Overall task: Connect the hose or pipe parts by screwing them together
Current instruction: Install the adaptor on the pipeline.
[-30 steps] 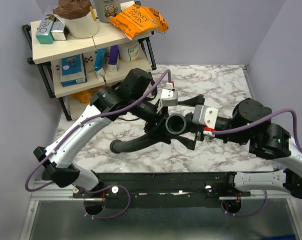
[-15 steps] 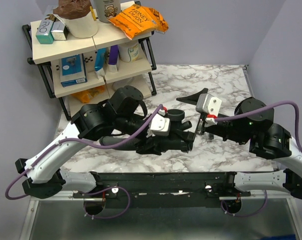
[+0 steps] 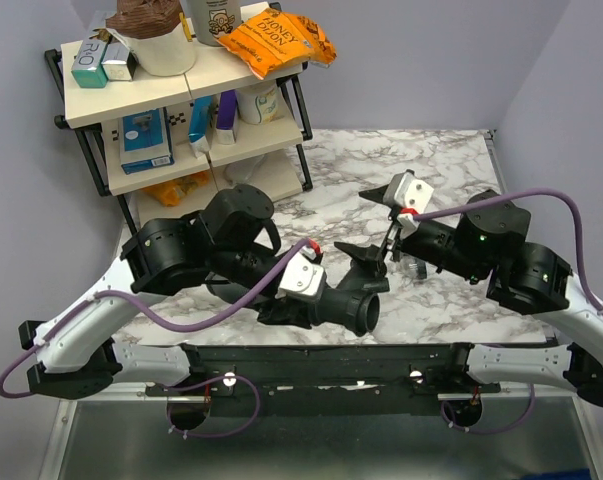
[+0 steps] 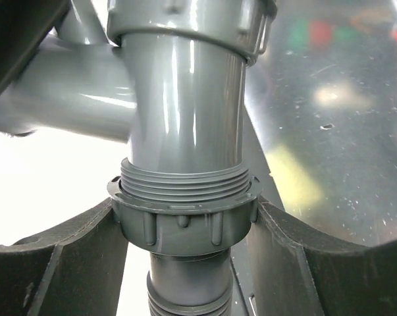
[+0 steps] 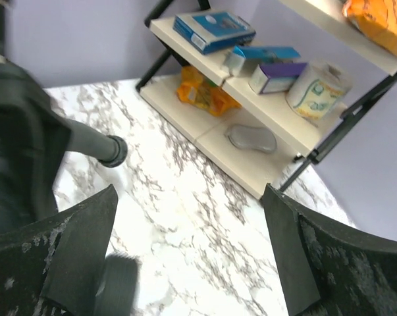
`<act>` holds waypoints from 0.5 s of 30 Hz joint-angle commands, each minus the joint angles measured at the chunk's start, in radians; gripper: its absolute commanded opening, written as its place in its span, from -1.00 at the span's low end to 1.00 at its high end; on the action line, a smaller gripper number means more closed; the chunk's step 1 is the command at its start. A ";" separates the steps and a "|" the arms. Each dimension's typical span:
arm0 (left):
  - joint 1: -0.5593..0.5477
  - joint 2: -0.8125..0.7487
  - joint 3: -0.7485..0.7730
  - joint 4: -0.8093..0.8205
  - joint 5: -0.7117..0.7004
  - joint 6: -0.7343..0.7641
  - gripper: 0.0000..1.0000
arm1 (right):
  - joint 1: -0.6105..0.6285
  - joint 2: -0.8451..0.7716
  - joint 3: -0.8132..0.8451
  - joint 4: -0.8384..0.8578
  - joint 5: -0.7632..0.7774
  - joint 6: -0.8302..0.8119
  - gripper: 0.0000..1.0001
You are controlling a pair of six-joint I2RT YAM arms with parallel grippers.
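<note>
My left gripper (image 4: 185, 227) is shut on the ribbed ring nut (image 4: 185, 224) of the dark grey branched pipe fitting (image 4: 185, 99). The fitting's threads show just above the nut, and grey pipe continues below the nut. In the top view the left gripper (image 3: 326, 295) holds the fitting (image 3: 353, 305) well above the table's near edge, its round mouth facing right. My right gripper (image 3: 369, 222) hovers open behind it, apart from the fitting. In the right wrist view the right gripper (image 5: 191, 224) has only marble between its fingers, and a hose end (image 5: 111, 150) lies to the left.
A three-tier shelf rack (image 3: 181, 130) with boxes, snack bags and tubes stands at the back left. A grey oval object (image 5: 251, 138) lies on its lowest board. The marble table (image 3: 431, 160) ends at a black rail (image 3: 321, 360) along the near edge.
The left arm has swung the fitting from mid-table toward the near edge, turning its mouth to the right. The right gripper has drawn back slightly, away from the fitting.
</note>
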 commanded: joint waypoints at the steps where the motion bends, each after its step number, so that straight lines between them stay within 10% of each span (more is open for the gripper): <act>1: -0.023 -0.033 0.069 0.011 0.072 0.063 -1.00 | -0.031 0.017 -0.022 -0.062 0.000 0.009 0.93; 15: -0.020 -0.040 0.052 0.270 -0.219 -0.092 -1.00 | -0.040 -0.105 -0.152 -0.015 -0.116 0.102 0.72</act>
